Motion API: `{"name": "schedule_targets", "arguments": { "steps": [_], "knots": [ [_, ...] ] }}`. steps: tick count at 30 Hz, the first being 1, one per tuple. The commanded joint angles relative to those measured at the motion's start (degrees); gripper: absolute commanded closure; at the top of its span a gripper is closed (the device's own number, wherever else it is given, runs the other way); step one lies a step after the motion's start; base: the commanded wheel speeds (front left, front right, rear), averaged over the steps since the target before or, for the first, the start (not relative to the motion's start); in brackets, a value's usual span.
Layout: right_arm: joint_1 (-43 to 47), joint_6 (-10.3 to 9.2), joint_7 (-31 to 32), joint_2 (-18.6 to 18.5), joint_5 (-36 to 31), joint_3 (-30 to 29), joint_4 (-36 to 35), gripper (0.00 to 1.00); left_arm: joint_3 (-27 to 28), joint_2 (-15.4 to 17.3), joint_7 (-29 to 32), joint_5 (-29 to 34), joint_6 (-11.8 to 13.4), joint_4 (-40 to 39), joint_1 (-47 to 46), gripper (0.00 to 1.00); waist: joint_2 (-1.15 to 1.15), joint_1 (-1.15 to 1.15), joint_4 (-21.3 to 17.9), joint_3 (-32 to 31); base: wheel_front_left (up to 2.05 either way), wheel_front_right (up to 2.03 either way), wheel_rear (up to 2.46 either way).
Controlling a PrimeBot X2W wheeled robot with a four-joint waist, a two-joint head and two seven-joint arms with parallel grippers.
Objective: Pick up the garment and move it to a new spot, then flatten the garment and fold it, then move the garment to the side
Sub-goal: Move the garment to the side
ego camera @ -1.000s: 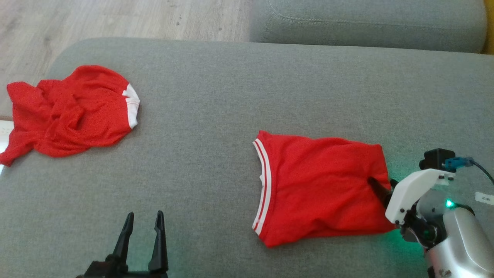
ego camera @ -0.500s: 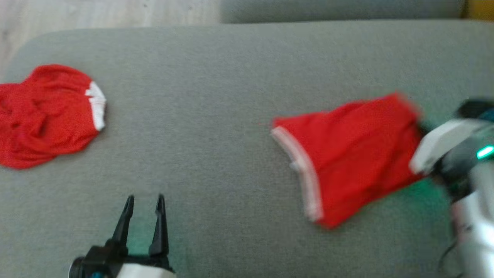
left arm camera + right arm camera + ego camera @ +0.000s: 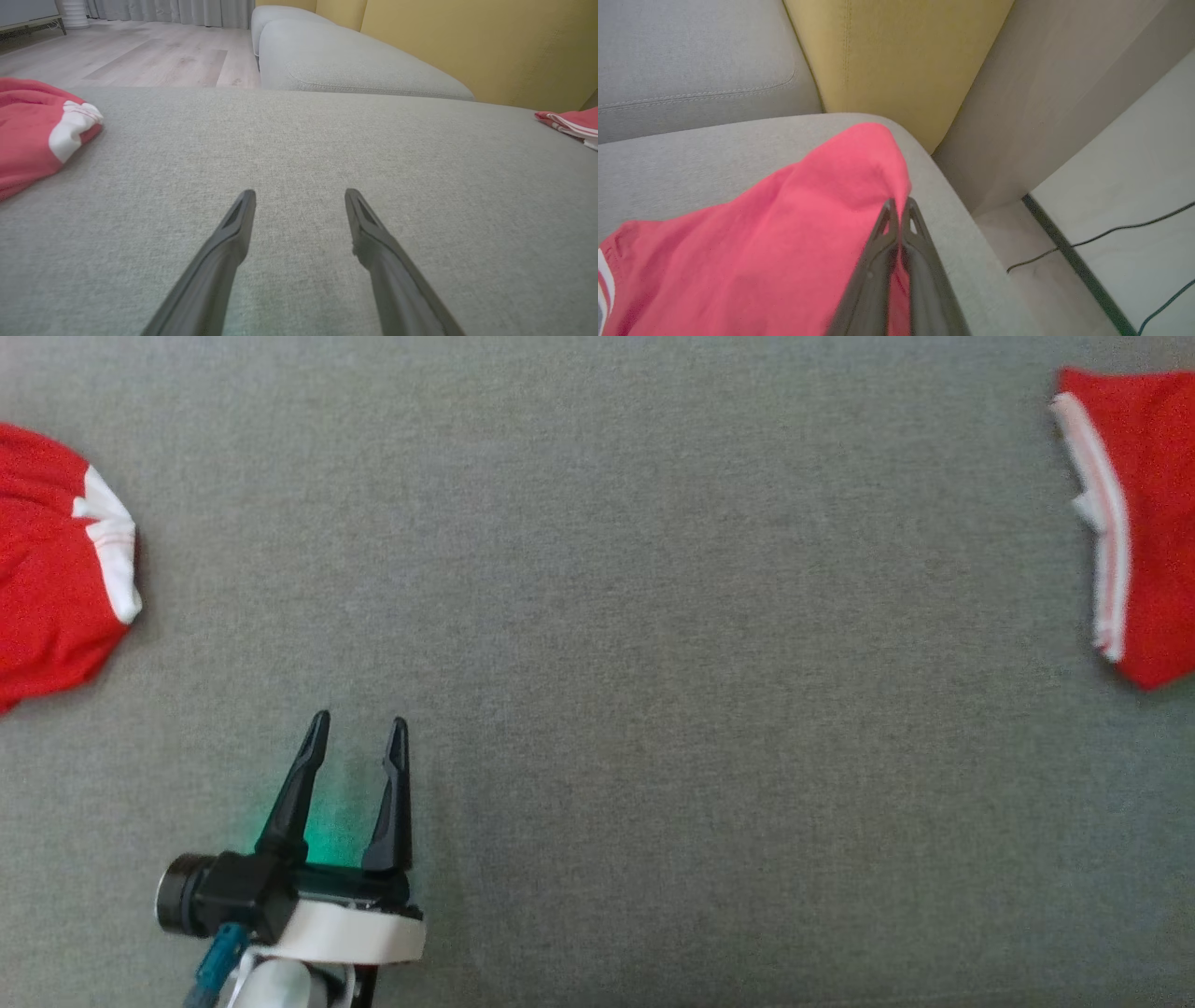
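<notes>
The right hand [image 3: 899, 201] is closed, with its two fingers pressed together on a pinch of the red garment [image 3: 775, 233], whose cloth is drawn up into a peak at the grip. The garment is spread at the right end of the grey sofa cushion [image 3: 668, 177], near the rounded corner beside the yellow backrest [image 3: 887, 56]. In the head view its white-striped hem [image 3: 1102, 523] is seen at the right border. An edge grip is probably chosen so that the piece can be dragged aside without its fold being disturbed. The left hand [image 3: 360, 719] is held apart and empty over the bare middle of the cushion, presumably out of the way. A crumpled red heap [image 3: 47, 569] is seen at the left end, well apart.
</notes>
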Motion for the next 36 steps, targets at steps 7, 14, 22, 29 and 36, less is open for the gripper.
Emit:
{"name": "schedule_targets", "arguments": {
  "steps": [7,14,22,29,36],
  "knots": [
    [-3.6,-0.05,-6.0,-0.8,-11.0,-5.8,-1.4,0.00,2.1,0.7,-0.6,0.3,-0.3,-1.5,-0.5,0.00,0.00,-0.02,1.0,0.3,0.00,0.00,0.00],
    [-1.6,-0.05,-15.4,4.3,-15.6,-5.7,-4.3,0.00,2.6,-0.1,-0.6,-0.5,-0.2,-1.1,0.2,0.00,0.00,-0.02,1.1,-3.5,0.00,0.00,0.00],
    [10.7,-0.05,-22.1,11.0,-8.5,2.6,-15.3,0.00,4.0,-0.7,-0.6,-2.3,0.8,-0.2,3.1,0.00,0.00,-0.02,1.2,-11.0,0.00,0.00,0.00],
    [29.1,-0.05,-25.1,15.9,2.4,13.3,-27.1,0.00,5.2,-0.8,-0.6,-3.5,1.4,0.6,6.3,0.00,0.00,-0.02,1.4,-17.1,0.00,0.00,0.00],
    [42.7,-0.05,-29.9,19.7,8.0,21.9,-30.2,0.00,5.7,-0.8,-0.6,-3.8,1.7,2.1,9.0,0.00,0.00,-0.02,1.8,-20.5,0.00,0.00,0.00]
  ]
}}
